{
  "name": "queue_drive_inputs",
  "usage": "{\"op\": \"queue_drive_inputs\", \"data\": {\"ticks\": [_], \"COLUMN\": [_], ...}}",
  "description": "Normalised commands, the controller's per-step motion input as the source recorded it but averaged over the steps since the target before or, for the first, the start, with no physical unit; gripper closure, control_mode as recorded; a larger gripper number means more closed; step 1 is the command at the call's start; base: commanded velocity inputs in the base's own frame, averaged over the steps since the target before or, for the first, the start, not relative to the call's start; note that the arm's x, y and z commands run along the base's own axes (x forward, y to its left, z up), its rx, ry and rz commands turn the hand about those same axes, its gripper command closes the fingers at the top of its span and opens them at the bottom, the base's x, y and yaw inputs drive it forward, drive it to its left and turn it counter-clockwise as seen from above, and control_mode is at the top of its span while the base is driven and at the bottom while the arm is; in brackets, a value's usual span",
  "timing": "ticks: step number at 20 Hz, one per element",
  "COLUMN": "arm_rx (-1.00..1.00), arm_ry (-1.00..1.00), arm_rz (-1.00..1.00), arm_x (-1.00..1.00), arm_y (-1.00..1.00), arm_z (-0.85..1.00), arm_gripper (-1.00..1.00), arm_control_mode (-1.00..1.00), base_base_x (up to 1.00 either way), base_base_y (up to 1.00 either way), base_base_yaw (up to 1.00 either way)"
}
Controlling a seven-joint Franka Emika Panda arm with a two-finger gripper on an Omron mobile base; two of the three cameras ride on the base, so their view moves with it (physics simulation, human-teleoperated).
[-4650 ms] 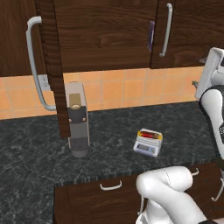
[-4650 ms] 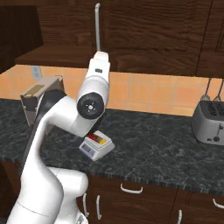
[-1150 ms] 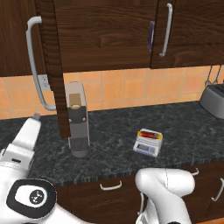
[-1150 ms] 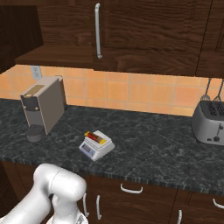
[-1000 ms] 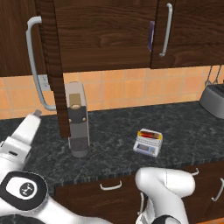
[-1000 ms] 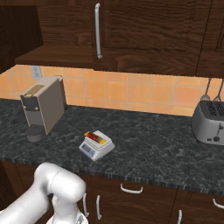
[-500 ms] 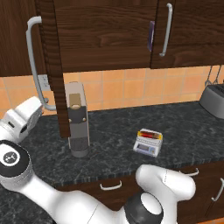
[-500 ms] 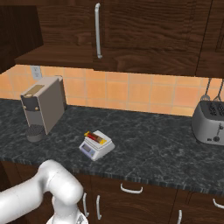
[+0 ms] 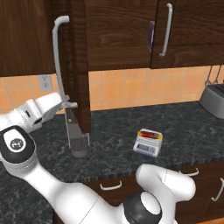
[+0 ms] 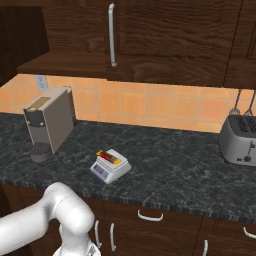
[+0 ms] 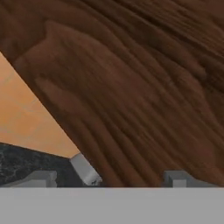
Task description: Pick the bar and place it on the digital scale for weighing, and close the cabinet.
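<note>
Cabinet (image 9: 81, 65) door ajar, bar (image 10: 109, 158) on digital scale (image 10: 110, 167): press spread, empty fingers (image 11: 175, 178) flat on panel, swing it shut steadily.

The red bar (image 9: 149, 135) with a yellow end lies flat on the light-grey digital scale (image 9: 147, 143) near the counter's front edge, while the dark-brown cabinet (image 9: 118, 33) above has its left door (image 9: 79, 65) swung open edge-on.
</note>
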Motion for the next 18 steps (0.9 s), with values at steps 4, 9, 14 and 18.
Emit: {"op": "queue_drive_inputs", "data": {"ticks": [4,9,14,18], "arm_rx": [0.19,0.19,0.07,0.14], "arm_ry": [0.00,0.00,0.00,0.29], "arm_rz": [-0.11,-0.03,0.00,0.00], "arm_x": [0.24,0.54,0.66,0.53], "arm_y": [-0.99,-0.98,-0.71,-0.72], "arm_z": [0.02,0.05,0.02,0.00], "arm_gripper": [-1.00,-1.00,-1.00,-1.00], "arm_control_mode": [-1.00,-1.00,-1.00,-1.00], "base_base_x": [0.00,0.00,0.00,0.00], "base_base_y": [0.00,0.00,0.00,0.00], "base_base_yaw": [0.00,0.00,0.00,0.00]}}
